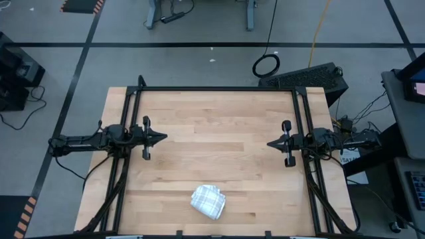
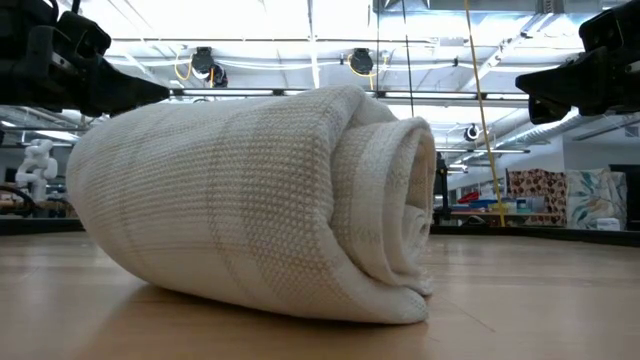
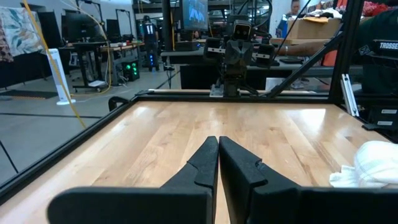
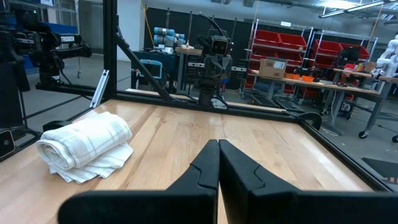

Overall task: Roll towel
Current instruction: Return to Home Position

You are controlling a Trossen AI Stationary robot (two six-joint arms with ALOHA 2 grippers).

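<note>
The towel (image 1: 208,202), white with a faint grey check, lies rolled up on the wooden table (image 1: 219,126) near its front edge, resting on its long side; the spiral end shows in the low view (image 2: 400,200). It also shows in the right wrist view (image 4: 87,146) and partly in the left wrist view (image 3: 370,165). My left gripper (image 1: 163,138) is shut at the table's left side, pointing level toward the middle, far from the towel. My right gripper (image 1: 269,143) is shut at the right side, facing it.
A black metal frame (image 1: 219,89) borders the table's far edge and sides. Bare wood lies between the two grippers and the towel. Beyond the table are a keyboard (image 1: 305,76) and cables on the floor.
</note>
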